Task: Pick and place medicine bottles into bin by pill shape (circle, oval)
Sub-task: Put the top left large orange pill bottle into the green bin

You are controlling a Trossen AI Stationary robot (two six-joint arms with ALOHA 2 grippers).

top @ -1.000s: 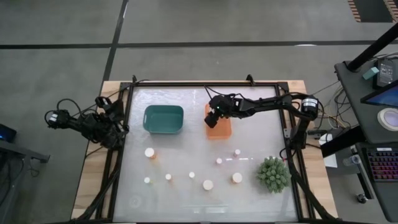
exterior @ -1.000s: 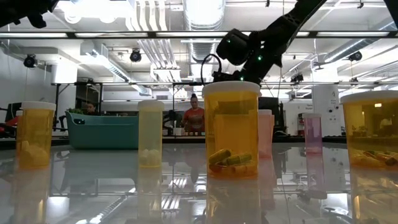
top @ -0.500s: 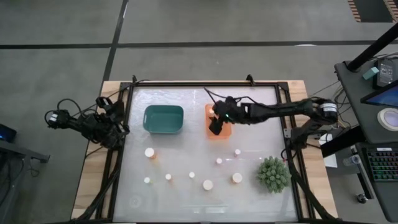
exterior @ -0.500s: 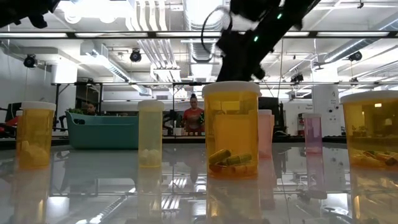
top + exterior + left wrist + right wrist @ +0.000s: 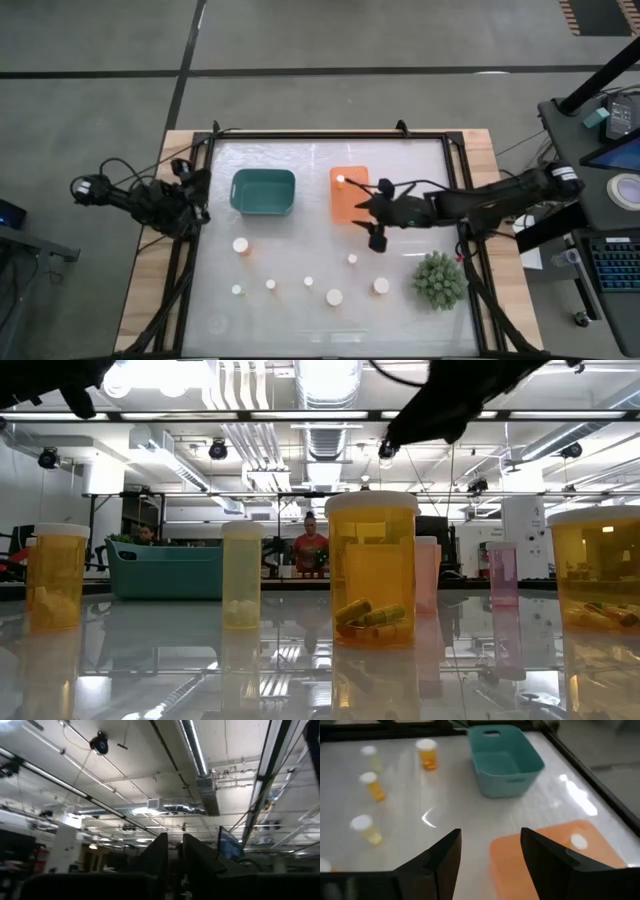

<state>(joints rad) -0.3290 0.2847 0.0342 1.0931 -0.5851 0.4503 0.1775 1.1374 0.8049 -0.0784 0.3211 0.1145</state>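
Observation:
Several white-capped medicine bottles stand on the white table, among them one (image 5: 241, 245) at the left and one (image 5: 352, 259) near the middle; the low view shows a wide amber one (image 5: 372, 565) with oval pills. One white cap (image 5: 341, 180) shows inside the orange bin (image 5: 352, 205); the teal bin (image 5: 263, 192) stands to its left. My right gripper (image 5: 378, 238) hangs open above the table just near-right of the orange bin, nothing between its fingers (image 5: 490, 855). My left gripper (image 5: 190, 192) waits shut at the table's left edge, pointing upward.
A spiky green plant (image 5: 440, 280) stands at the near right. A dark frame (image 5: 205, 200) runs around the table. More bottles (image 5: 333, 297) (image 5: 381, 286) stand in a loose row toward the near edge. A person (image 5: 313, 545) is in the room behind.
My right gripper has drawn back from over the orange bin toward the table's near right, rising and staying open. It has uncovered a white-capped bottle in the orange bin and now covers the bottle that stood just near-right of that bin.

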